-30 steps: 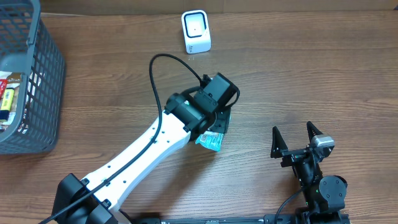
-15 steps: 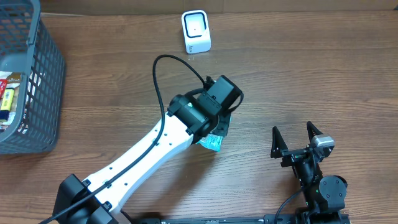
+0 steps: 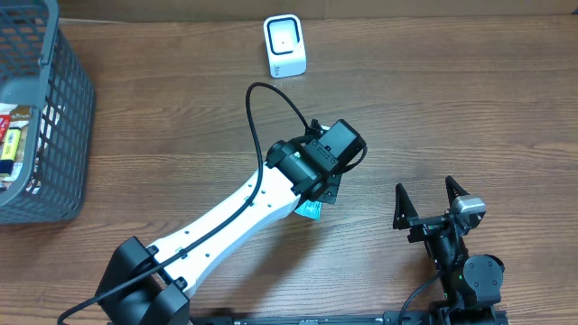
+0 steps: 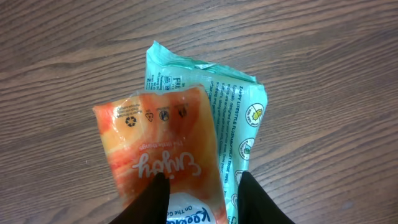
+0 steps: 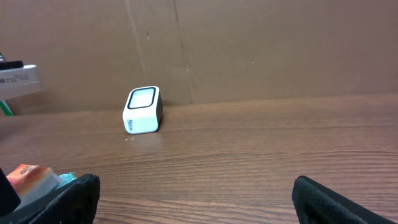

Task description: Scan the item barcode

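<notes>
An orange tissue packet (image 4: 161, 146) lies over a teal tissue pack (image 4: 239, 106) on the wooden table. In the left wrist view my left gripper (image 4: 202, 194) has its two black fingers still apart over the orange packet's lower end, closing. From overhead the left gripper (image 3: 321, 191) hides the orange packet, and only a teal corner (image 3: 310, 209) shows beneath it. The white scanner (image 3: 284, 45) stands upright at the far edge, well away from the packets. My right gripper (image 3: 424, 188) rests open at the near right, holding nothing. Its wrist view shows the scanner (image 5: 143, 110) and the orange packet (image 5: 30, 177).
A grey mesh basket (image 3: 56, 135) with several small goods stands at the far left. A cardboard wall (image 5: 261, 50) backs the table behind the scanner. The left arm's black cable (image 3: 262, 108) loops above the wrist.
My left arm has shifted to the right and its jaws have narrowed over the orange packet. The right arm has not moved.
</notes>
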{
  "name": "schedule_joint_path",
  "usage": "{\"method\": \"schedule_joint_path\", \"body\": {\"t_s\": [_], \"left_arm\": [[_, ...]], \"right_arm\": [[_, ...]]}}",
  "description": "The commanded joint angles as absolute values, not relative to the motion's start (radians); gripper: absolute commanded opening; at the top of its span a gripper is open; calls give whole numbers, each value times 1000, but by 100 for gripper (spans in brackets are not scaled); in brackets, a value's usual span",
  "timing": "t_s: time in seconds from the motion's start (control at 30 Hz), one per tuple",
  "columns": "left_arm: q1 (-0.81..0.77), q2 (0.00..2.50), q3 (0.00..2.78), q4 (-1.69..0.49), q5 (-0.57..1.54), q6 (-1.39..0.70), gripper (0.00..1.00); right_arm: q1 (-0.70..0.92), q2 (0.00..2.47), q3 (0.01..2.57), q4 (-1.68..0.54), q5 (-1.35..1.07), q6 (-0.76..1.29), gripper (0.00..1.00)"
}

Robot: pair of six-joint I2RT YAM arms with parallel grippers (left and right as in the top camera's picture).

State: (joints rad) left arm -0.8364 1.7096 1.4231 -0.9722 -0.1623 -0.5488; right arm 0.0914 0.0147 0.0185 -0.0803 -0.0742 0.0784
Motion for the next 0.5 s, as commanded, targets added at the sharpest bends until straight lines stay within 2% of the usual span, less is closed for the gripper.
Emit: {"method": "schedule_joint_path", "body": {"t_s": [0.0,0.47], "left_arm": [[-848,1713,1432,-968,-191,-566,24],[-853,1713,1432,-964,-246,-593,23]], "right_arm": [[88,3,8,-77,-76,82,100],[88,3,8,-77,-75,82,100]]}}
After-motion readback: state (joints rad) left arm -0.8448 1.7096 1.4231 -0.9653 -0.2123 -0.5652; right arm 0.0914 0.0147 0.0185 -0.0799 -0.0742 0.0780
